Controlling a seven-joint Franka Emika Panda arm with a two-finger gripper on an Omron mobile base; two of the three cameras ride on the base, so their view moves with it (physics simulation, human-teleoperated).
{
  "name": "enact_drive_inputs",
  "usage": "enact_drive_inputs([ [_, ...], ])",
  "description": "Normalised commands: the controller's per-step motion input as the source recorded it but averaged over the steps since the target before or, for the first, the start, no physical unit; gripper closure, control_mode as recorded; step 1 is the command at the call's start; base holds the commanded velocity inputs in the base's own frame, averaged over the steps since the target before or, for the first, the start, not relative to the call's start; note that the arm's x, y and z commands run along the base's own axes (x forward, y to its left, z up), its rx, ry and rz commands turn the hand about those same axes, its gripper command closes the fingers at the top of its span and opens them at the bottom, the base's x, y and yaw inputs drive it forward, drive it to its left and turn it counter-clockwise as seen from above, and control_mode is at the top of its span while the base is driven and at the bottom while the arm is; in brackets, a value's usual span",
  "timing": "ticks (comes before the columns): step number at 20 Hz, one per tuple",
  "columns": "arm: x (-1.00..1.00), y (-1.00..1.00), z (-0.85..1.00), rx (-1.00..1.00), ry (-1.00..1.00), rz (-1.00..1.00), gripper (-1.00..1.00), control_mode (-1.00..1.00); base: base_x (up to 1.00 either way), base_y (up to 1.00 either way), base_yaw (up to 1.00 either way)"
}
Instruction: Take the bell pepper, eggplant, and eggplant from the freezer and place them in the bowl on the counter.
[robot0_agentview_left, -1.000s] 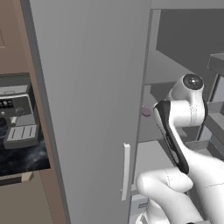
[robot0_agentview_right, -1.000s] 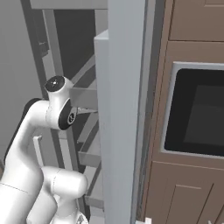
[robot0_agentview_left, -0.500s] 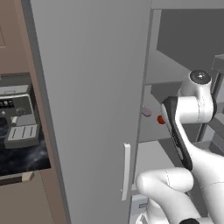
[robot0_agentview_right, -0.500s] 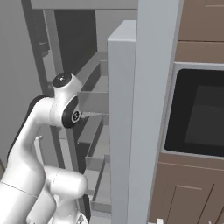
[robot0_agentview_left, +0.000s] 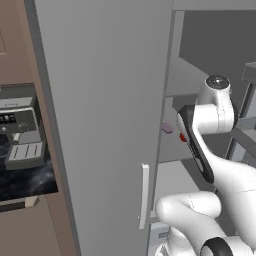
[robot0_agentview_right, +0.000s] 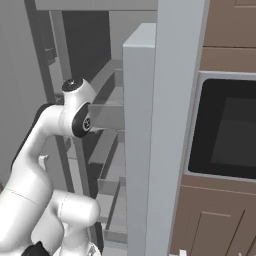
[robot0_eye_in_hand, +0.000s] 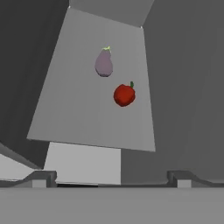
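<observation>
Grey freezer (robot0_agentview_left: 110, 115) interior, 2 vegetables on a shelf.
Pale purple eggplant (robot0_eye_in_hand: 103, 62) lies just beside red bell pepper (robot0_eye_in_hand: 124, 95); the two-finger gripper (robot0_eye_in_hand: 109, 178) hangs wide open, empty, well apart.

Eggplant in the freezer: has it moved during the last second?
No. In the left base view the eggplant sits exactly where it was, just right of the freezer door's edge.
</observation>
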Motion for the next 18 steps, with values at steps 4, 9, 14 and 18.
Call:
enact_drive_inputs([
  [4,0.26,-0.01,-0.35,0.0,0.09,0.0,-1.0,-1.0,0.0,0.0,0.0],
  [9,0.4,-0.09,-0.32,0.0,0.0,0.0,-1.0,-1.0,0.0,0.0,0.0],
  [14,0.24,-0.28,-0.32,0.0,0.01,0.0,-1.0,-1.0,0.0,0.0,0.0],
  [18,0.33,-0.13,-0.35,0.01,0.0,0.0,-1.0,-1.0,0.0,0.0,0.0],
])
